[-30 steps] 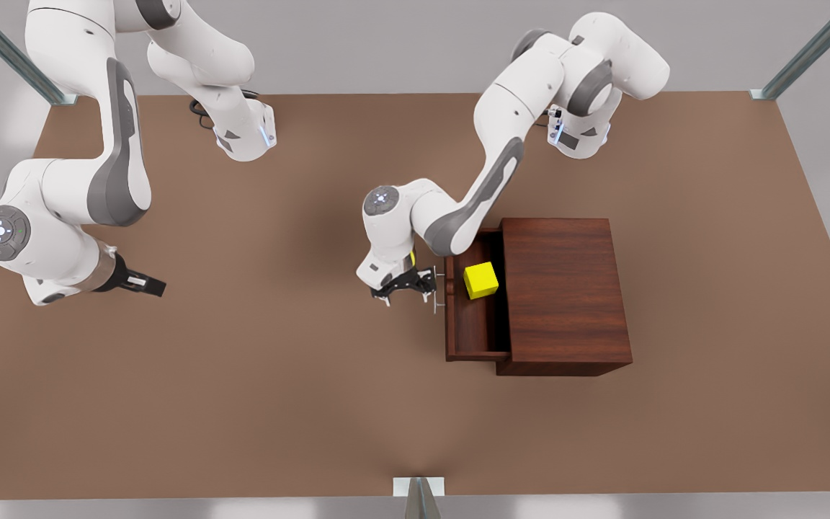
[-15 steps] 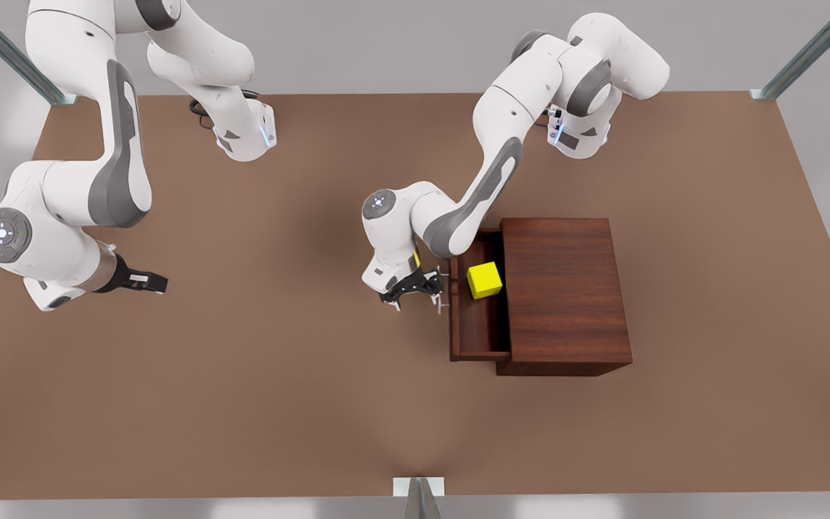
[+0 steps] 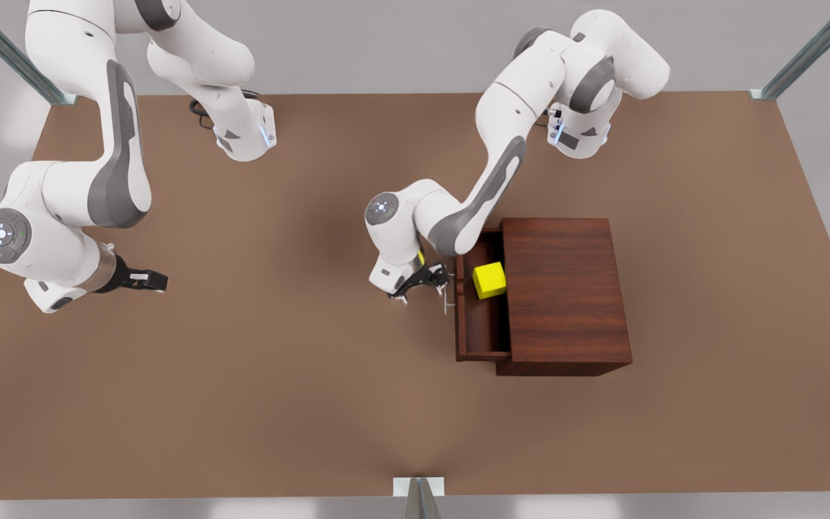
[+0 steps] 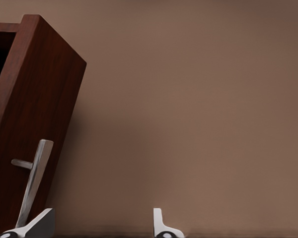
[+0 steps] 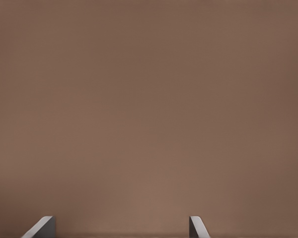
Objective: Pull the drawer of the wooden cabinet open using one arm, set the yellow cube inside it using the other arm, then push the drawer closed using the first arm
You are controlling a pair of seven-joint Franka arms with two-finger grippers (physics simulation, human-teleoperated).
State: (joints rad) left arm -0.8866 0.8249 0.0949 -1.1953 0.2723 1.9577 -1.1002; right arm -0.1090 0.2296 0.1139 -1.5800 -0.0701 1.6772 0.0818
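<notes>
The wooden cabinet (image 3: 563,295) stands on the front view's right, its drawer (image 3: 480,328) partly out toward the left. The yellow cube (image 3: 489,280) lies inside the drawer, near the cabinet's mouth. My left gripper (image 3: 431,279) is open just outside the drawer front, right by the thin silver handle (image 3: 446,297). In the left wrist view one fingertip (image 4: 39,223) sits against the lower end of the handle (image 4: 34,183) on the drawer front (image 4: 35,114); nothing is between the fingers of the left gripper (image 4: 102,228). My right gripper (image 3: 148,280) waits open, far on the front view's left.
A brown table (image 3: 278,375) carries everything, with metal frame posts at its corners and a bracket (image 3: 418,486) at the middle of the near edge. The right wrist view has bare table (image 5: 149,109) beyond the right gripper (image 5: 120,227).
The drawer has slid a little way into the cabinet, carrying the cube with it. My left gripper has followed it toward the cabinet. The right arm has barely moved.
</notes>
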